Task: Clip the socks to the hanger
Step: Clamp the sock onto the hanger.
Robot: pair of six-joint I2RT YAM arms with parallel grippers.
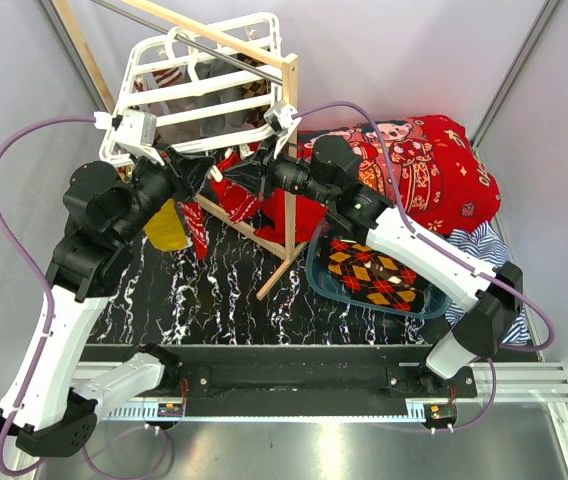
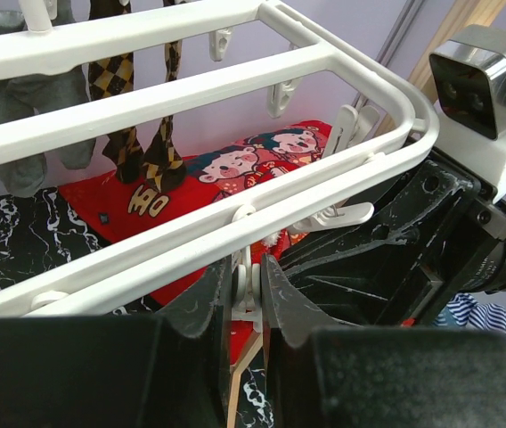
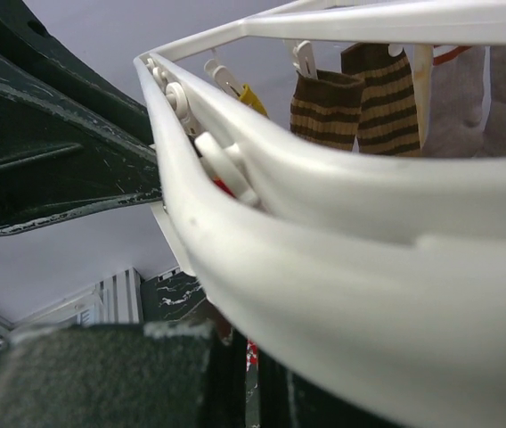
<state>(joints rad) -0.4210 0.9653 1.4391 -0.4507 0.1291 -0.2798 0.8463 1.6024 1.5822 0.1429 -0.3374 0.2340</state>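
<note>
Left gripper (image 2: pixel 248 275) is pinching narrow on a white clip (image 2: pixel 247 299) that is dangling just under the near rail of the white hanger (image 2: pixel 191 89); both fingertips are pressing against the clip's sides. In the top view this gripper (image 1: pixel 204 172) is sitting at the hanger's (image 1: pixel 209 117) lower edge, nose to nose with the right gripper (image 1: pixel 247 172).

Right gripper (image 3: pixel 251 383) is standing fully closed, tucked tight under the hanger's curved corner (image 3: pixel 342 232); its fingers are blurring out at the frame's bottom, so whether anything is caught between them cannot be told.

Hanger is hanging tilted off the wooden rack (image 1: pixel 289 150) at the table's (image 1: pixel 234 300) far left.

Socks already hanging from it:
- brown-and-cream striped pair (image 3: pixel 360 102)
- brown diamond-patterned pair (image 2: pixel 137 134)
- mustard yellow sock (image 1: pixel 167 225), drooping beside the left arm
- red sock with white marks (image 1: pixel 200 228), drooping beneath the two grippers

Red-black-yellow argyle socks (image 1: pixel 374 275) are lying in a blue basin (image 1: pixel 319 275) under the right forearm. Red cartoon blanket (image 1: pixel 419 160) is bunching up behind the basin.
</note>
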